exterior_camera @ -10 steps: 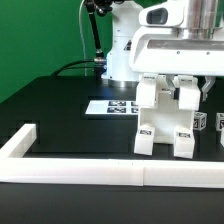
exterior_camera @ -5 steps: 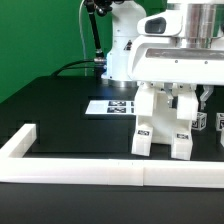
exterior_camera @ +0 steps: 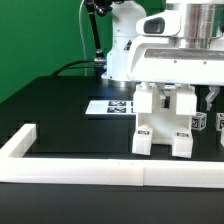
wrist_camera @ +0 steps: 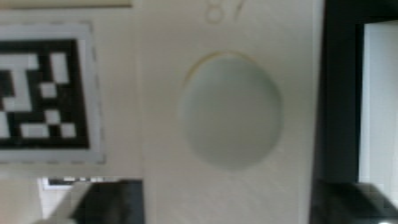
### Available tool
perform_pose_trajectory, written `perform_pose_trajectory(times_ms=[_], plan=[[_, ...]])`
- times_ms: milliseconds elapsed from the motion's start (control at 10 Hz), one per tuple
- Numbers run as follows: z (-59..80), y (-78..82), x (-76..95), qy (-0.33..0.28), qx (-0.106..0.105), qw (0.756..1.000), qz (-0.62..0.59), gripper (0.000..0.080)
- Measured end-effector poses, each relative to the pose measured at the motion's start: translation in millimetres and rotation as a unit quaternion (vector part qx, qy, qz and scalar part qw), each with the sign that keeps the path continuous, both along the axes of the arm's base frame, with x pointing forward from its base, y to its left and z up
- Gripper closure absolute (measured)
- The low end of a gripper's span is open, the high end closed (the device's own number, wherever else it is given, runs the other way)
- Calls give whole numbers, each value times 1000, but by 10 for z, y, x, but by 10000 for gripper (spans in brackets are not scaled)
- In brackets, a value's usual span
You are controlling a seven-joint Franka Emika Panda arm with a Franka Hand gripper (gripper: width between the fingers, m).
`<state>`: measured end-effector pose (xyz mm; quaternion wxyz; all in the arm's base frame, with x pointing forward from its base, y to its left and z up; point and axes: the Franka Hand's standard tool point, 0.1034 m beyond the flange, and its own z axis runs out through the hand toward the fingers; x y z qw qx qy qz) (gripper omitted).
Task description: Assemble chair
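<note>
The white chair assembly (exterior_camera: 165,122) stands upright on the black table with two blocky legs and small tags, just behind the border rail. My gripper (exterior_camera: 168,92) comes down on its top from above. In the wrist view a white chair panel (wrist_camera: 222,110) with an oval dimple and a tag (wrist_camera: 39,100) fills the frame. It sits between my two dark fingertips (wrist_camera: 107,202), and my gripper (wrist_camera: 222,205) is about half open and opening. A small loose tagged chair part (exterior_camera: 201,121) lies at the exterior view's right.
The long low white border rail (exterior_camera: 80,172) runs along the front and turns back at the exterior view's left. The marker board (exterior_camera: 108,106) lies flat behind the assembly. The arm's white base (exterior_camera: 120,50) and cables stand at the back.
My gripper has come down and shifted a little toward the exterior view's left with the chair assembly. The assembly now stands straighter than half a second ago.
</note>
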<state>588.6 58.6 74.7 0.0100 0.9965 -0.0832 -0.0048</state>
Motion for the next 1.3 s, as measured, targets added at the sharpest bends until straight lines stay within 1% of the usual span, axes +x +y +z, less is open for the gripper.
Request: perform_pose_trajectory(times_ms=[100, 200, 300, 400, 700, 800, 900, 1100, 1300], plan=[[0, 0, 0, 0, 0, 1000, 0, 185], [0, 0, 0, 0, 0, 1000, 0, 185], [0, 0, 0, 0, 0, 1000, 0, 160], [0, 0, 0, 0, 0, 1000, 0, 153], [2, 0, 1, 0, 0, 1000, 0, 150], [86, -7, 0, 7, 2, 1000, 2, 150], [216, -25, 21, 5, 5, 1000, 3, 150], [372, -18, 52, -5, 9, 1000, 1, 150], [516, 34, 53, -13, 14, 1000, -6, 150]])
